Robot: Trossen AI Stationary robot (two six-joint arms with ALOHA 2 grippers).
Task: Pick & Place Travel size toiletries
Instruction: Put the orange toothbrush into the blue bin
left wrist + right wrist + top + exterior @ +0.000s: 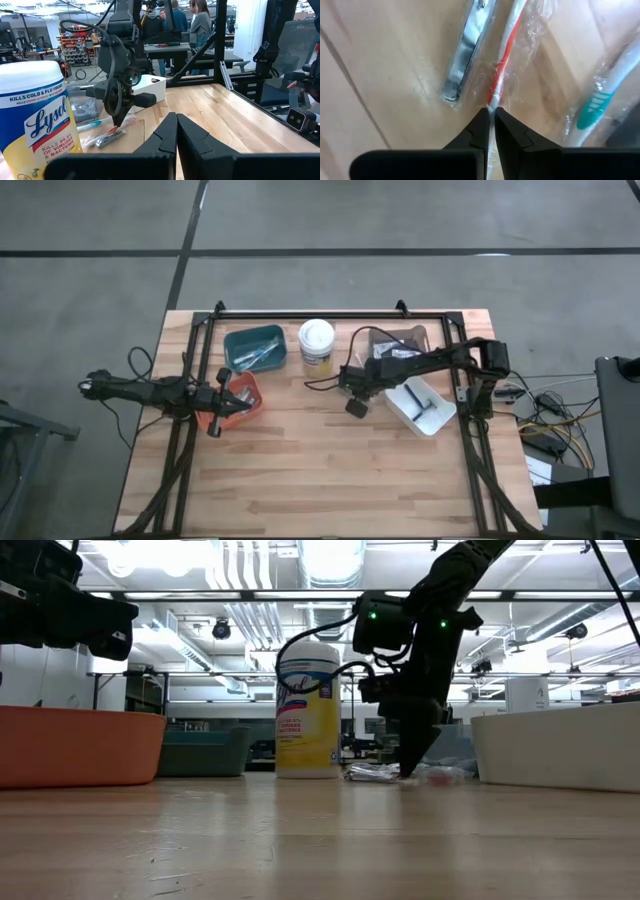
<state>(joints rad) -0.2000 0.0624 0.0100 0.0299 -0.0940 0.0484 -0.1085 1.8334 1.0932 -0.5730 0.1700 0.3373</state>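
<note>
Right gripper (490,114): dark fingers pressed together on the clear plastic wrap of a red-and-white toothbrush (504,55), tips down at the light wooden table (330,470), near its middle.
Beside it: a flat shiny metal nail clipper (465,50) lies just next to that toothbrush; a teal-and-white wrapped toothbrush (600,95) lies on the other side, apart.
Left gripper (176,131): fingers together, nothing betw. them, hovering over the orange plastic bin (238,402) at the table's left.
Tub: tall white wipes tub w/ yellow label (317,348) stands upright betw. the 2 arms, toward the back.
Bins: teal bin (255,347) just left of the tub, small items inside; white bin (422,406) at right holds a dark-handled item.
Far back: grey bin (395,340) at the table's rear edge; people stand in the room beyond.
</note>
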